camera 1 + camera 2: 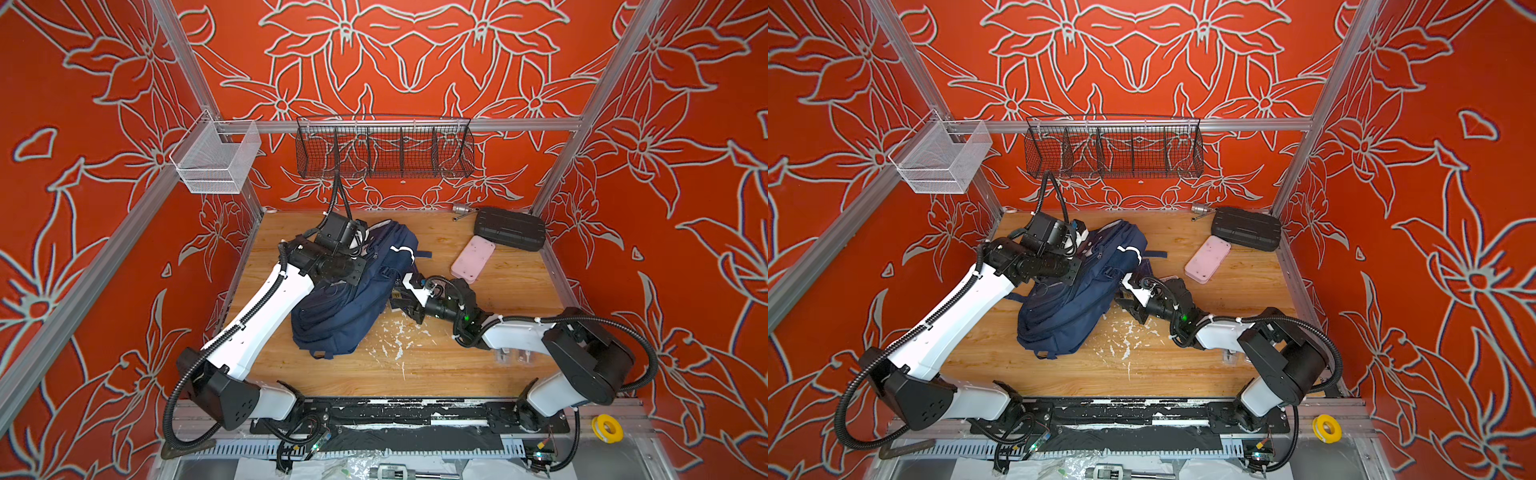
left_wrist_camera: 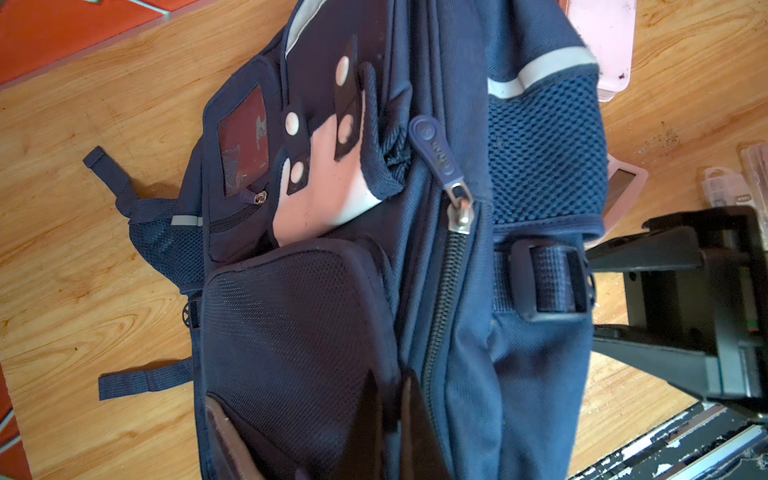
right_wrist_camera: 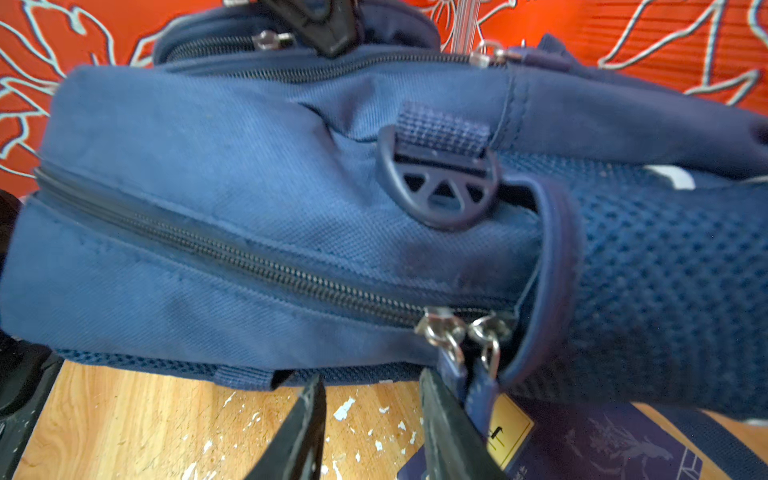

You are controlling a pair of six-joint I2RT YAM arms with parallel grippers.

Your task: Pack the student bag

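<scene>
The student bag (image 1: 353, 299) lies slantwise left of the middle of the wooden table (image 1: 457, 370), propped on its side, navy fabric bulging and a white patch turned toward the far edge. The left gripper (image 2: 392, 382) sits on the bag's front – its jaws are pressed together, pinching fabric beside a closed zip, next to the mesh-faced pocket. The right gripper (image 3: 372, 382) rests low at the bag's right flank with its jaws a narrow gap apart and nothing between them; bare table shows in the gap. One of its fingers (image 3: 440, 424) stands just beside the two zip pulls (image 3: 457, 332) that hang at the end of the side zip. A dark blue booklet (image 3: 602, 449) with a yellow label lies partly under the bag there. White flakes (image 1: 399, 336) are scattered over the wood just beside the bag. Farther right lies a pink flat case (image 1: 473, 257), and behind it, in the far right corner, a black ribbed hard case (image 1: 509, 228) – the two overlap in both top views. A black wire basket (image 1: 384, 149) hangs on the rail above the far edge.
</scene>
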